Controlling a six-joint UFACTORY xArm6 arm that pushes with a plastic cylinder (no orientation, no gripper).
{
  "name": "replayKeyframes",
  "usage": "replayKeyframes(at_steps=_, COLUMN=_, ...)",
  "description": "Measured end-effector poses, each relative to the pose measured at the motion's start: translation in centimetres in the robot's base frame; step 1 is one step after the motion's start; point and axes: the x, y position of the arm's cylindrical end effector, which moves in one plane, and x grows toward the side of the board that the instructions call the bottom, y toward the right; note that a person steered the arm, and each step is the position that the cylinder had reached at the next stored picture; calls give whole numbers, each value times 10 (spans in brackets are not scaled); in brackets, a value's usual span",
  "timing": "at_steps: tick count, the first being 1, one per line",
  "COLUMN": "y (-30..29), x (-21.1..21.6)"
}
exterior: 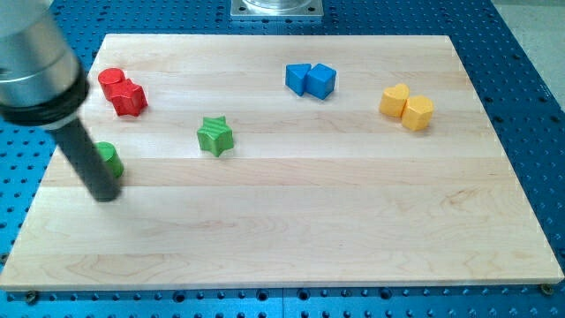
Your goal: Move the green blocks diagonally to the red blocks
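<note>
A pale wooden board [291,221] lies on a blue perforated table [530,53], and my tip [106,196], a bare rod with no pincer, touches the half-hidden green block [109,157] below the two touching red blocks [122,91], while the green star [214,135] sits apart to my tip's right.

My tip [106,194] sits right against the green block [109,157] at the view's left, with the rod covering part of it. The red blocks [122,91] stand close above, and the green star [214,135] stands alone to the right. The board [291,238] is open along the view's bottom, and the blue blocks [311,79] and yellow blocks [407,107] are far off at the top right.
</note>
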Motion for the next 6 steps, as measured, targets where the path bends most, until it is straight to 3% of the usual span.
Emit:
replayKeyframes(at_steps=1, y=-71, x=-13)
replayKeyframes(at_steps=3, y=61, x=-33)
replayKeyframes(at_steps=4, y=31, x=-30)
replayKeyframes(at_steps=5, y=55, x=10)
replayKeyframes(at_steps=6, y=144, x=20)
